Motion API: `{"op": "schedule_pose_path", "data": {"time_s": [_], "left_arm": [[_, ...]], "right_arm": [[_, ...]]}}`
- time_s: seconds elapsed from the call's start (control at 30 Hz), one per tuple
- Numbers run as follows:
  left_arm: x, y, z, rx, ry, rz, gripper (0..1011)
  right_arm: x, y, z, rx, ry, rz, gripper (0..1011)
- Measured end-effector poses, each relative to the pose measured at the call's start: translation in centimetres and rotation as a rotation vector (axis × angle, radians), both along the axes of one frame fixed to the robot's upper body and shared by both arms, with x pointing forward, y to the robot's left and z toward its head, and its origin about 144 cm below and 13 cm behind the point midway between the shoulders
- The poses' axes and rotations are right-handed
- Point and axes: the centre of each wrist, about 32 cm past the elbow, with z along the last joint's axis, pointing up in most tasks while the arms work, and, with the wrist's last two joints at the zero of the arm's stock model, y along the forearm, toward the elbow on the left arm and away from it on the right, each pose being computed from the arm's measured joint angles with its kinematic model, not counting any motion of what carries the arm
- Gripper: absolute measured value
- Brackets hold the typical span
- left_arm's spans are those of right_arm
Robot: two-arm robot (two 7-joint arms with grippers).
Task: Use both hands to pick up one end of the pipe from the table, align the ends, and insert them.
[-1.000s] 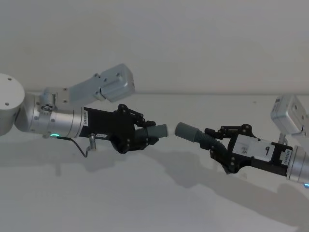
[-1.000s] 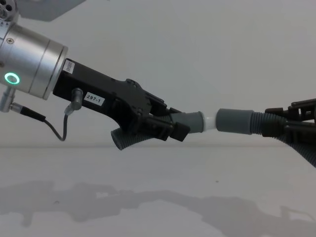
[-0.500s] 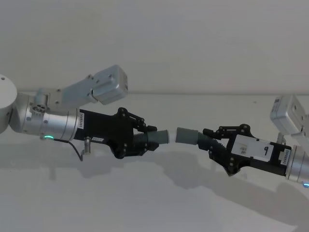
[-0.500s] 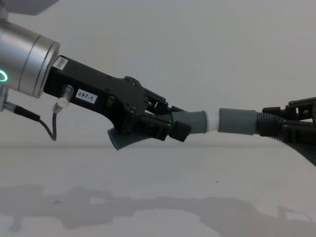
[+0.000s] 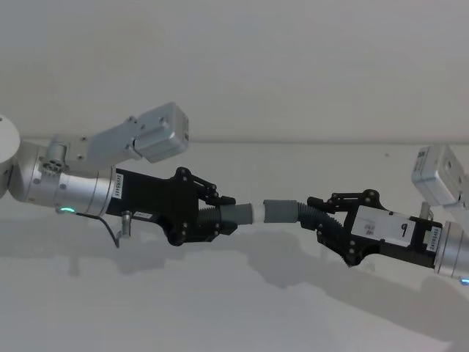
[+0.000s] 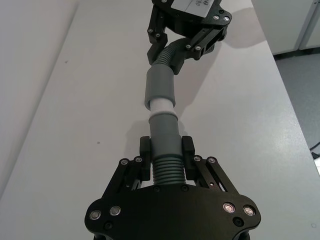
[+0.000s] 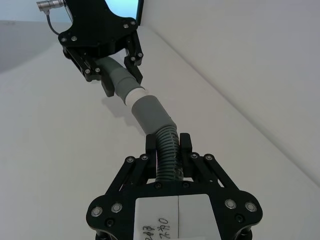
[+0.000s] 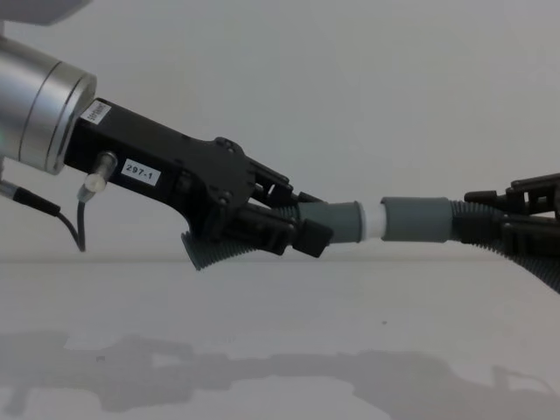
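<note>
The left gripper is clamped where the ribbed part of one hose piece meets the rear of its smooth grey cuff, which points out past the fingertips toward the other arm. A short white tip sticks out of that cuff. Opposite, the right gripper is closed around the ribbed part of the second hose piece, whose plain grey cuff faces back at the first.

Both pieces hang in the air above the white table. In the chest view the white tip meets the mouth of the plain cuff, and the two cuffs lie nearly on one straight line running from arm to arm; how deep the tip sits inside cannot be told. The coming push probably runs along that shared line.

A small white label on the left gripper reads "297-1". The white sticker on the right gripper carries handwriting too unclear to read.
</note>
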Motion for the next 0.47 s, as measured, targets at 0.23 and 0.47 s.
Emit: {"op": "schedule_pose_path", "data": {"time_s": [0.23, 0.47], "left_arm": [[0.0, 0.1, 0.02, 0.003, 0.001, -0.004, 357], [0.0, 0.17, 0.02, 0.005, 0.002, -0.006, 357]], "right_arm": [[0.02, -0.06, -0.02, 0.0, 0.001, 0.002, 264], [0.03, -0.08, -0.02, 0.0, 0.001, 0.003, 264]]}}
